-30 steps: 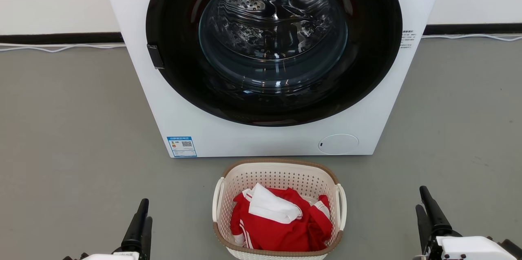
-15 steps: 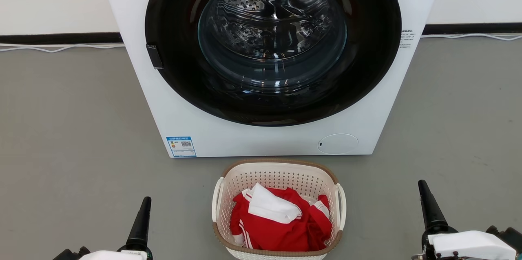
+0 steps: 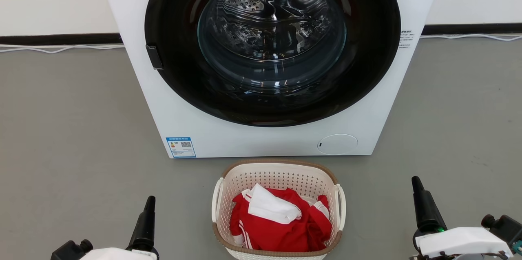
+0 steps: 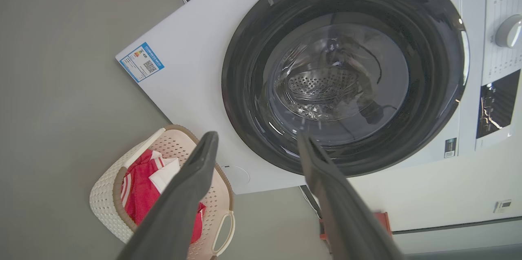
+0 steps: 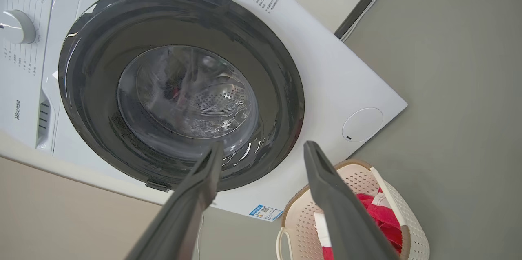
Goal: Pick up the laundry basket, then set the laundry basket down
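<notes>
The laundry basket (image 3: 279, 178), cream perforated plastic with a tan rim and white loop handles, stands on the grey floor just before the washer. It holds red and white clothes (image 3: 281, 221). My left gripper (image 3: 150, 201) is low at its left, well apart from it, fingers edge-on. My right gripper (image 3: 415, 181) is off to its right, also apart. In the left wrist view the left gripper (image 4: 257, 139) is open and empty, with the basket (image 4: 105, 182) behind its left finger. The right gripper (image 5: 263, 148) is open too, the basket (image 5: 416, 233) low right.
A white front-loading washer (image 3: 212, 137) with a dark round door (image 3: 272, 39), shut, rises right behind the basket. White cables (image 3: 61, 47) run along the black skirting at the wall. Grey floor (image 3: 73, 129) lies on both sides of the basket.
Both wrists have rolled, so each gripper's fingers now line up edge-on in the head view. The right gripper has turned nearly in place. The basket has not moved.
</notes>
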You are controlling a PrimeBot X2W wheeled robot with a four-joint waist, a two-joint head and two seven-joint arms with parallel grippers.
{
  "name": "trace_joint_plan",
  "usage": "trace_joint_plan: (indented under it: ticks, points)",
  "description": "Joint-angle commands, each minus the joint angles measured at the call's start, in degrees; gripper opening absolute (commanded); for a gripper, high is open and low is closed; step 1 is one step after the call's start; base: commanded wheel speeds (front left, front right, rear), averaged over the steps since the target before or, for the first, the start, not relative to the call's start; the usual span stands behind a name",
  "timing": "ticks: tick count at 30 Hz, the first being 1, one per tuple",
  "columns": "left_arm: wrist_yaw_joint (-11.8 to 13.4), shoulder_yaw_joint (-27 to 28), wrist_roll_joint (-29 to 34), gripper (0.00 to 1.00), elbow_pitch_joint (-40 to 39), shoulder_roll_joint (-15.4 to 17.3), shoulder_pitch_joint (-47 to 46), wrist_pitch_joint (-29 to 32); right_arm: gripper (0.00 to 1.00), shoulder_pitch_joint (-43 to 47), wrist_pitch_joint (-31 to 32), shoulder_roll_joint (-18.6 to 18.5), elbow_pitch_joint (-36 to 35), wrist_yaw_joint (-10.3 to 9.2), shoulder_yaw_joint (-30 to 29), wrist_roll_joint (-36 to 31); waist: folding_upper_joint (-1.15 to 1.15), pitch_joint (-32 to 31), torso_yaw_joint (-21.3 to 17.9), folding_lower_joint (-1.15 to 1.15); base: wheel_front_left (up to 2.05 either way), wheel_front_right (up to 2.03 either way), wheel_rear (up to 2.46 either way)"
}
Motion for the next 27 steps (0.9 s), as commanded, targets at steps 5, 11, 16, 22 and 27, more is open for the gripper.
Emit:
trace_joint_plan:
  ticks: [5,11,16,22,27]
  points:
    - [0.21,0.39,6.53,1.0,-1.88,0.54,-2.51,-1.4,1.0,-2.56,-1.71,-0.97,-2.02,0.21,1.19,-6.52,0.0,-0.08,0.03,-0.01,0.0,0.0,0.0]
    - [0.43,0.23,11.77,1.0,-2.09,0.6,-2.2,-2.41,1.0,-2.8,-2.71,-1.16,-1.87,0.23,1.59,-11.8,0.0,-0.11,0.01,-0.01,0.0,0.0,0.0]
    - [0.49,0.28,16.3,1.0,-2.11,0.65,-2.21,-3.25,1.0,-3.02,-3.55,-1.3,-1.45,0.25,1.9,-15.81,0.0,-0.09,0.09,-0.01,0.0,0.0,0.0]
    - [0.45,0.41,20.39,1.0,-2.36,0.71,-2.22,-4.25,1.0,-3.13,-4.54,-1.35,-1.28,0.27,2.03,-20.28,0.0,-0.08,0.2,-0.01,0.0,0.0,0.0]
    - [0.45,0.56,23.45,1.0,-2.62,0.76,-2.13,-5.09,1.0,-3.07,-5.38,-1.25,-1.38,0.29,2.15,-23.76,0.0,-0.04,0.14,-0.01,0.0,0.0,0.0]
